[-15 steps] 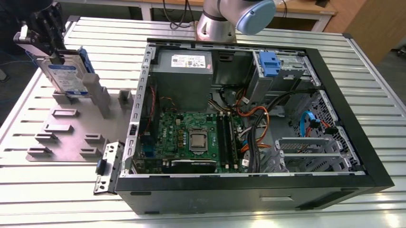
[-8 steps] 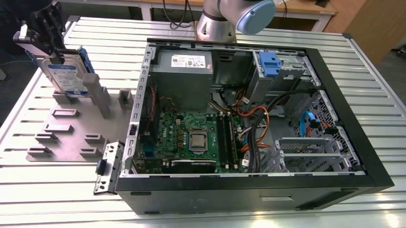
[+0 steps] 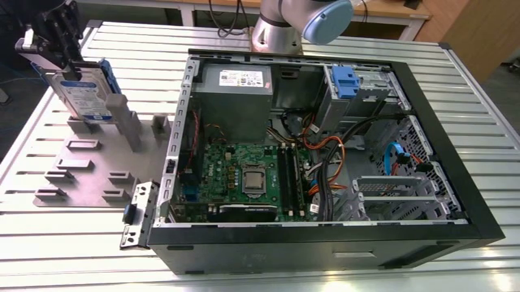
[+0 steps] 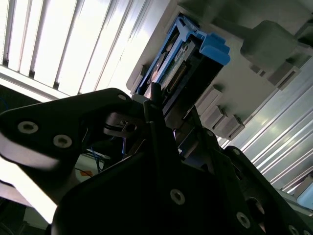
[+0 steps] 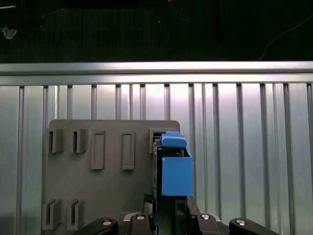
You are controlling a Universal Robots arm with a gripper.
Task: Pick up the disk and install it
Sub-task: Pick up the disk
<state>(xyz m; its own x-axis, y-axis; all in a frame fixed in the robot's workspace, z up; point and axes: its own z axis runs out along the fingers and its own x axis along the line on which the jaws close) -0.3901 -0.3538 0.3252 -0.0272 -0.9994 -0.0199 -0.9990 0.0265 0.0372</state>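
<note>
The disk (image 3: 84, 92), silver with a white-and-blue label and a blue carrier, stands upright on edge over the far slot of the grey holder plate (image 3: 89, 176), at the exterior view's left. My gripper (image 3: 70, 68) comes down on its upper end, and the black fingers (image 3: 57, 33) are shut on it. In the first wrist view the disk (image 5: 173, 171) shows edge-on, blue side facing, between my gripper (image 5: 168, 208) fingers. In the second wrist view the disk (image 4: 188, 58) runs away from my gripper (image 4: 164, 115). Whether its lower edge rests in the slot I cannot tell.
An open computer case (image 3: 455, 182) lies on the slatted metal table (image 3: 488, 91), with its motherboard (image 3: 243, 176), cables and power supply (image 3: 235, 91) exposed. A drive bay with a blue tab (image 3: 345, 82) sits at its far right corner. The arm's base (image 3: 281, 30) stands behind the case.
</note>
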